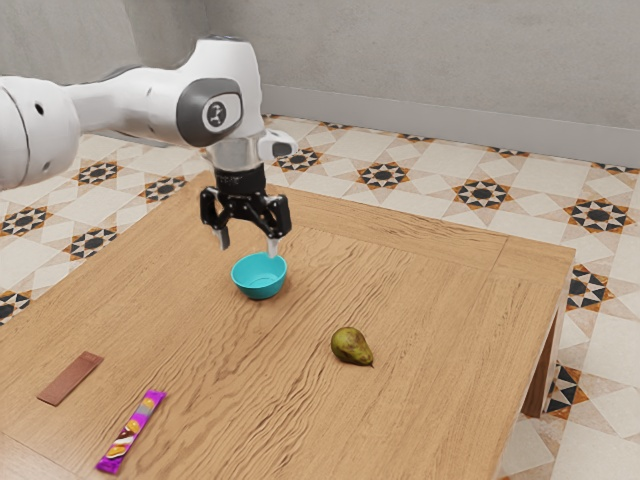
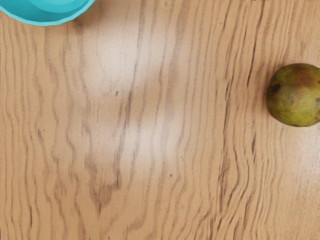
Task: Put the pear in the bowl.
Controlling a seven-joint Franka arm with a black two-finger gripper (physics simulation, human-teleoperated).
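Observation:
My gripper (image 1: 247,246) hangs above the table in the exterior view, its two fingers spread apart with nothing between them. Close to it and lower stands the turquoise bowl (image 1: 260,277), upright, with no contents visible. The green-brown pear (image 1: 351,346) lies on its side on the wood, toward the exterior view's right and nearer that camera than the bowl. In the wrist view, part of the bowl (image 2: 47,14) and part of the pear (image 2: 296,95) show, well apart from each other.
On the wooden table (image 1: 430,290), a purple candy bar (image 1: 131,432) and a flat reddish-brown bar (image 1: 71,378) lie toward the exterior view's lower left. The table's edge runs beyond the pear on the exterior view's right.

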